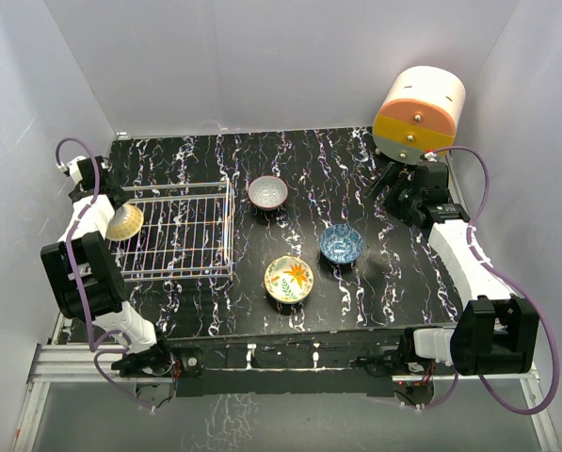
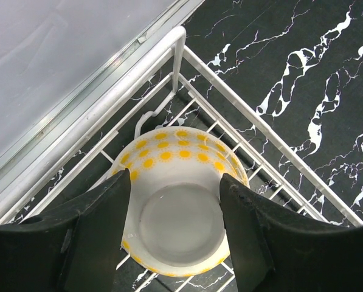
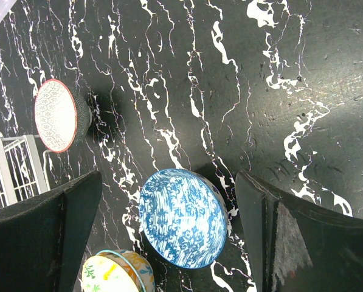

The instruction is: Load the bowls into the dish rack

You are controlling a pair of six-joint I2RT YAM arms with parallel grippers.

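At rack (image 2: 272, 138) corner, left tool (image 2: 175, 179) astride bowl (image 2: 178, 149)

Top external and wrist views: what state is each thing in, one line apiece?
Dish rack: only the yellow bowl at its left end.
Yellow bowl: tilted, between the left gripper fingers.
Grey-white bowl: upright on the table, outside the rack.
Blue-white bowl: same.
Flowered bowl: same.
Left gripper: straddles the yellow bowl; grip unclear.
Right gripper: open, empty.
Drawer unit: looks shut.
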